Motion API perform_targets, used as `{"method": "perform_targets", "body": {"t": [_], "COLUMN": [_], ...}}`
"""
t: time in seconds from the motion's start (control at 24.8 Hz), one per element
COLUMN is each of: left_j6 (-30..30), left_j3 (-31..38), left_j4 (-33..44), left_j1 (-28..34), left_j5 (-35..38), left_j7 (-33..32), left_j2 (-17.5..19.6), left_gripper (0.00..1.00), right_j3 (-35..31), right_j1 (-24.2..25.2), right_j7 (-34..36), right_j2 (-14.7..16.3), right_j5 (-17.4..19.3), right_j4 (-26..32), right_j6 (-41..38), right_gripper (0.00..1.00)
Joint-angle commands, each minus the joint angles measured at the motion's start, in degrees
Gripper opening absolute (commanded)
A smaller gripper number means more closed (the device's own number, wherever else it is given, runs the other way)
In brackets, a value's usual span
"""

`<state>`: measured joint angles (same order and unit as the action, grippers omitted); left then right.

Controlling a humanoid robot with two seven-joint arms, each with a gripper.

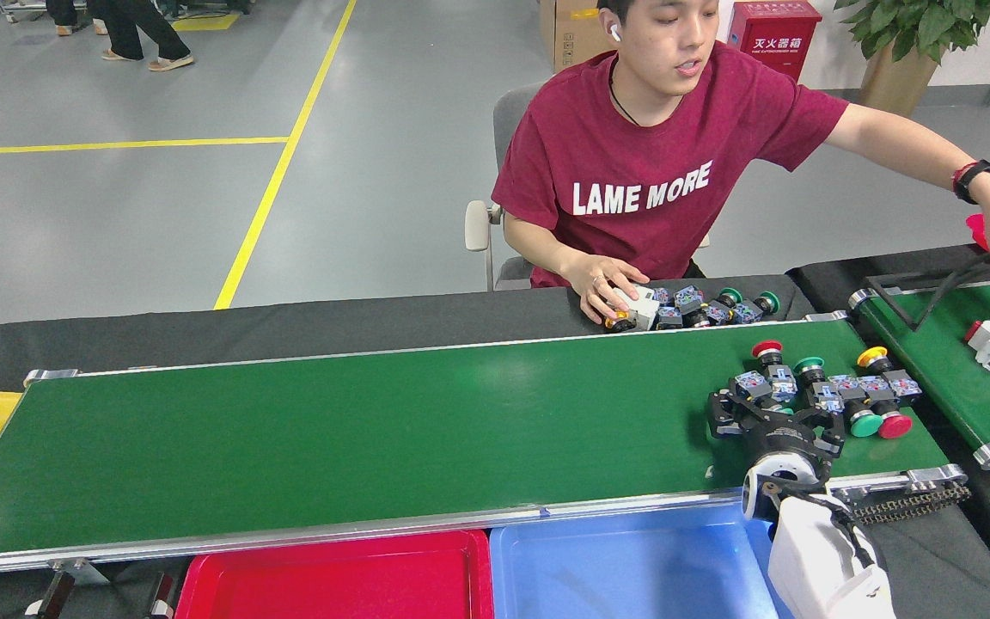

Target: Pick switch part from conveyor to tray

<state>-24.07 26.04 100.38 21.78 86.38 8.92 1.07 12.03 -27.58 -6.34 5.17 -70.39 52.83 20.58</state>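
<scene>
Item: my right claw (777, 411), spread wide over the nearest switch (753, 384) at the conveyor (375, 430) end, nothing grasped; risk: packed neighbouring switches (856, 395) may snag a finger, spoiling the lift to the blue tray (624, 567).

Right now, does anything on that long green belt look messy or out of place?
Yes. The switch parts lie bunched in a jumbled cluster at the right end of the conveyor, tipped on their sides and touching. The robot's right hand reaches into the cluster's left edge.
</scene>
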Motion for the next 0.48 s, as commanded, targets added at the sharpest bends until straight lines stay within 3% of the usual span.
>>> {"method": "perform_targets", "body": {"t": [0.0,0.12,0.24,0.44], "left_j6": [-0.1,0.0,0.0,0.0], "left_j3": [0.1,0.2,0.2,0.2], "left_j4": [0.5,0.5,0.5,0.5], "left_j1": [-0.2,0.0,0.0,0.1], "left_j5": [0.1,0.1,0.1,0.1], "left_j7": [0.3,0.3,0.3,0.3], "left_j2": [0.6,0.6,0.6,0.6], "left_gripper": [1.00,1.00,1.00,1.00], "right_j3": [-0.1,-0.3,-0.8,-0.8], "right_j1": [-1.4,-1.2,-1.2,-1.3], "right_j7": [0.3,0.4,0.3,-0.3], "right_j2": [0.5,0.9,0.9,1.3], "right_j5": [0.2,0.7,2.4,4.3], "right_j4": [0.6,0.9,1.3,2.5], "right_j6": [-1.1,-8.2,-12.7,-13.8], "right_gripper": [0.74,0.19,0.10,0.09]}}
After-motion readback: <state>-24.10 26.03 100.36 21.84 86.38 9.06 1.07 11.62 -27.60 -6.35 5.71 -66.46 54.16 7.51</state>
